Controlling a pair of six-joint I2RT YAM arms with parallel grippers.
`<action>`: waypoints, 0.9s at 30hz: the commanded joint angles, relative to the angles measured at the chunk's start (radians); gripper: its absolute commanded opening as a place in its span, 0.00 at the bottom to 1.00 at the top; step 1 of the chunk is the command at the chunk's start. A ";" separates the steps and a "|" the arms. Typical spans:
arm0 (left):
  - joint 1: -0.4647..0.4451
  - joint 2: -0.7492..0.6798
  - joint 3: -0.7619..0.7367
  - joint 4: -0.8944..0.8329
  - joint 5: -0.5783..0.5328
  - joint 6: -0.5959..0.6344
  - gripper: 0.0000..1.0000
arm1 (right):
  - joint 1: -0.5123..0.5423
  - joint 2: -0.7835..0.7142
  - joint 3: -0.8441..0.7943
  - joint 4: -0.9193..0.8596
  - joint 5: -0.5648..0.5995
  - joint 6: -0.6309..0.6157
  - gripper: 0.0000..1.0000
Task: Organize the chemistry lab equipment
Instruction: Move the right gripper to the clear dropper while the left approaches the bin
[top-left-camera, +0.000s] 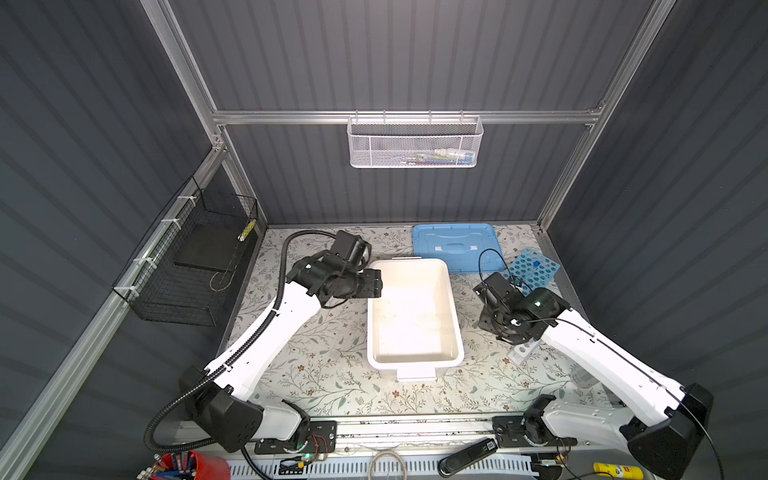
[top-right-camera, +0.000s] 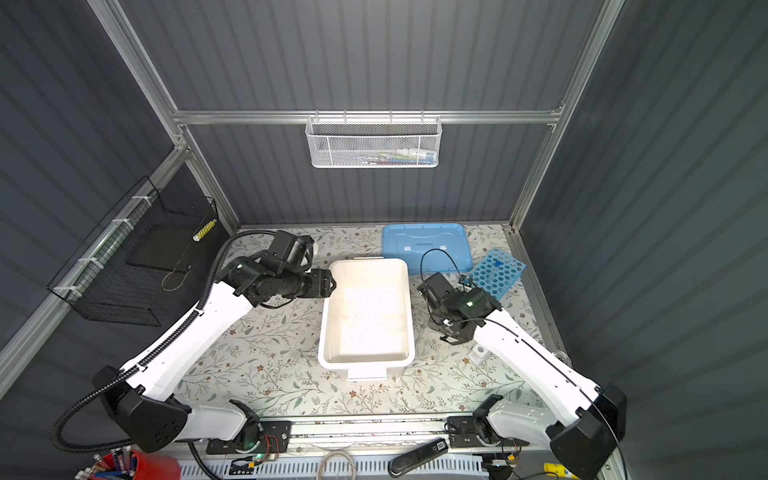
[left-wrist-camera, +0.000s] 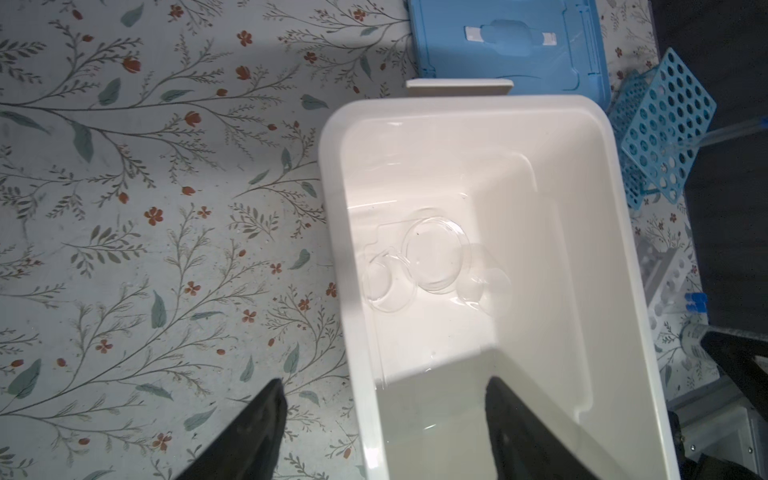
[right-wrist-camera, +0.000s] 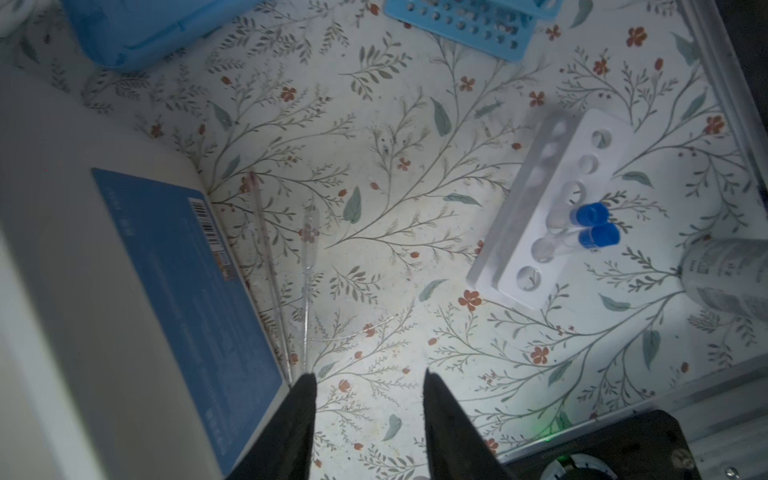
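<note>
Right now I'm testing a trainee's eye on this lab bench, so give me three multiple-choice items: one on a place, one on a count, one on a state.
1. Where is the blue lid?
A) flat on the mat behind the tub
B) closed on the tub
C) inside the tub

2. How many blue caps show at the white rack?
A) none
B) five
C) two

3. What state is the right hand in?
A) shut on a tube
B) open and empty
C) shut on the lid

Answers:
1 A: both top views show the lid lying beyond the uncovered tub.
2 C: the right wrist view shows two caps side by side at the rack.
3 B: its jaws stand apart, with only mat between them.
</note>
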 joint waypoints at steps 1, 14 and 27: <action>-0.050 0.019 0.058 -0.011 -0.078 -0.065 0.76 | -0.051 -0.013 -0.085 0.127 -0.117 -0.071 0.45; -0.203 0.103 0.100 0.021 -0.083 -0.114 0.76 | -0.118 0.250 -0.156 0.408 -0.266 -0.168 0.45; -0.209 0.049 0.042 0.043 -0.106 -0.122 0.76 | -0.131 0.458 -0.098 0.486 -0.304 -0.195 0.42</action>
